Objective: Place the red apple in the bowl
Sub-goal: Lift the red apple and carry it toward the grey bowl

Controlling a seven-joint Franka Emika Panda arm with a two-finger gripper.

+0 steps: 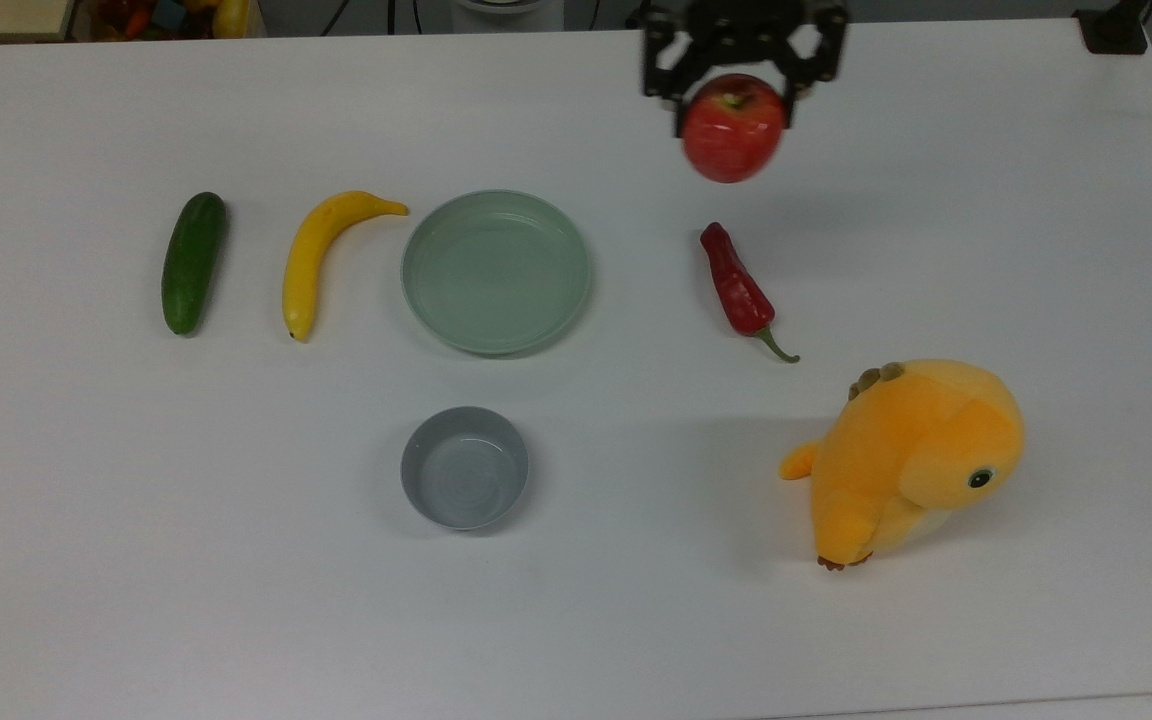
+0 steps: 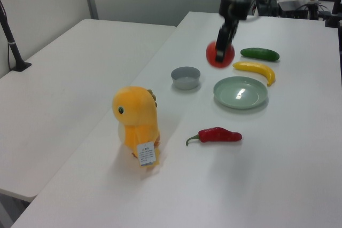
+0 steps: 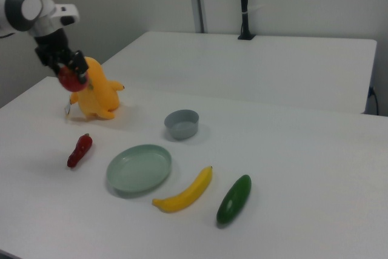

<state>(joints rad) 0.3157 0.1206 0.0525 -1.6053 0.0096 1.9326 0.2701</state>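
My gripper (image 1: pixel 733 95) is shut on the red apple (image 1: pixel 733 130) and holds it high above the table, near the top view's upper edge, above the chili's far end. From the left view the red apple (image 2: pixel 220 55) hangs in my gripper (image 2: pixel 220 50) over the table, higher in the view than bowl and plate. In the right view the red apple (image 3: pixel 68 77) sits in my gripper (image 3: pixel 71 72) in front of the plush toy. The small grey bowl (image 1: pixel 464 467) stands empty low in the top view's middle, well away from the apple; the bowl (image 2: pixel 185 77) (image 3: pixel 182 124) also shows from both sides.
A red chili pepper (image 1: pixel 738 290) lies below the apple in the top view. A pale green plate (image 1: pixel 496 271), a banana (image 1: pixel 321 256) and a cucumber (image 1: pixel 192 262) lie in a row to the top view's left. An orange plush toy (image 1: pixel 911 457) stands at its lower right.
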